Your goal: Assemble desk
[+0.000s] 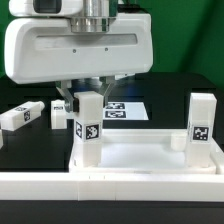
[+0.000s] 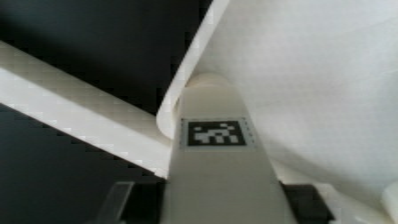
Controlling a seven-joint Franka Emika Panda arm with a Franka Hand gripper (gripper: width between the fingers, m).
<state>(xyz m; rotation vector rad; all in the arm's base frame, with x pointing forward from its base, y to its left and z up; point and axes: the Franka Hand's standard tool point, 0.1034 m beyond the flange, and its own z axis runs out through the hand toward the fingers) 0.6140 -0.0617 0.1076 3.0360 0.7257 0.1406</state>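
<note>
1. White plastic desk top (image 1: 135, 160) lies rim-up on the dark table (image 1: 30, 150).
2. Gripper (image 1: 87, 93) hangs over the desk top's corner at the exterior view's left. Its fingers (image 2: 125, 203) closely flank an upright leg (image 1: 88, 122), and they pinch it.
3. Second upright leg (image 1: 202, 122) stands at the desk top's corner on the exterior view's right.
4. Loose leg (image 1: 22, 116) lies on the table, off the desk top's exterior-view-left end; a fourth leg (image 1: 62, 107) lies nearer the desk top.
</note>
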